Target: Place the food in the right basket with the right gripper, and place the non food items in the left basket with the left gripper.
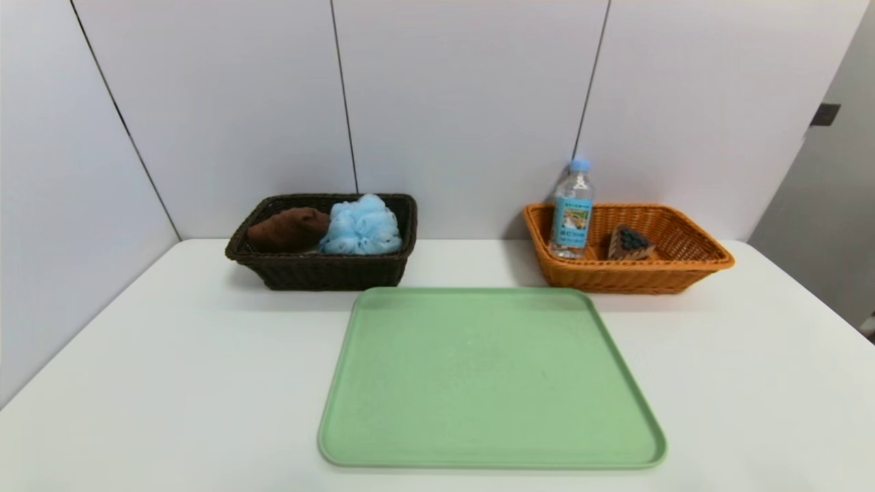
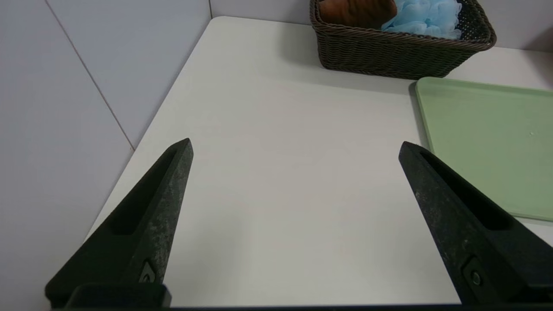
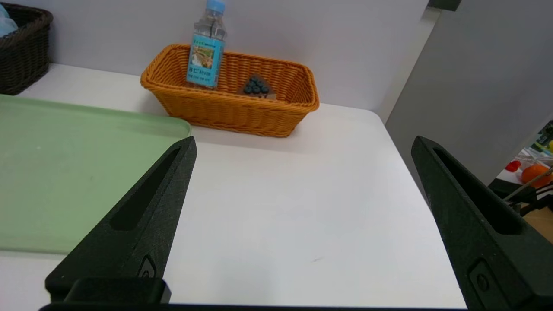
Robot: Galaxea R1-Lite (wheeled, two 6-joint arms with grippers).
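Standing upper right in the head view, the bottle (image 1: pixel 573 222) sits well apart from the right pincer (image 3: pixel 304 140), wide and empty, like the left pincer (image 2: pixel 296 142)!

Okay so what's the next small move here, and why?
Probably none beyond keeping both open grippers, left and right, clear: the bottle and cake slice sit in the orange basket, the brown towel and blue pouf in the dark one.

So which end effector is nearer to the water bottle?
Probably the right: its end effector hangs open over the table's right side, short of the bottle. The left end effector hangs open over the left side, on the dark basket's side.
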